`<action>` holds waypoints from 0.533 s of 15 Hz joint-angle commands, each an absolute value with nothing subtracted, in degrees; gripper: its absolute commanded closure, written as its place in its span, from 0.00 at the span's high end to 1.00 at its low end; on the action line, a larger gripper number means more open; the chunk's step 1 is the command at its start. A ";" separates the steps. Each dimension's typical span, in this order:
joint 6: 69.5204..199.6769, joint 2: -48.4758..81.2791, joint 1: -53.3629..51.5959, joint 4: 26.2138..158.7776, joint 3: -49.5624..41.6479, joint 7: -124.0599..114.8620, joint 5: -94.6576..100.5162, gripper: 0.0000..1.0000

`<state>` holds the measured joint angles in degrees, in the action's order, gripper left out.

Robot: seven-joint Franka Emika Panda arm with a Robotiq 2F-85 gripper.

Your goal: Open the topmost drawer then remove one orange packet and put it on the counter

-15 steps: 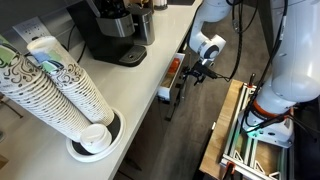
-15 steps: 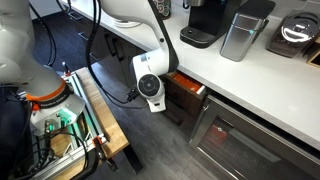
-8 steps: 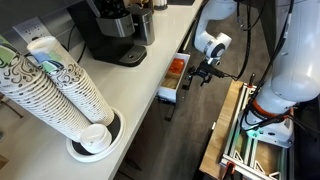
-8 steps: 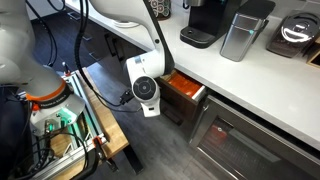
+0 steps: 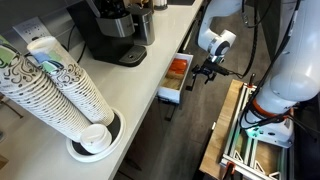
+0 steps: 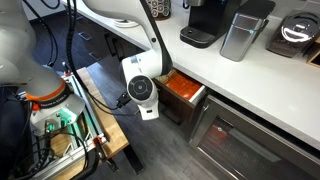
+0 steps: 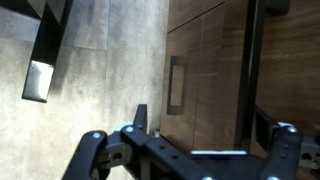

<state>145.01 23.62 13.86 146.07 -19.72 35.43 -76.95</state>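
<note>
The topmost drawer stands pulled out from under the off-white counter, with white sides and a dark front. Several orange packets lie inside, and they also show in an exterior view. My gripper is at the drawer's dark front end, level with it, away from the counter. In the wrist view my gripper has its fingers wide apart and holds nothing. It looks at brown cabinet fronts and a dark upright bar between the jaws. The round wrist hides the fingertips in that exterior view.
A coffee machine and stacks of paper cups stand on the counter. A steel canister and another machine stand further along it. A wooden frame with cables stands on the grey floor under the arm's base.
My gripper has moved away from the counter, and the drawer has come out further with it. More of the orange packets show now.
</note>
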 commanded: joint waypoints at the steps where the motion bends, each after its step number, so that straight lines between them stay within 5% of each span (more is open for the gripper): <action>1: 147.38 16.96 15.97 149.30 -19.97 40.03 -75.45 1.00; 8: 149.57 4.03 16.76 153.63 -20.39 49.51 -69.78 1.00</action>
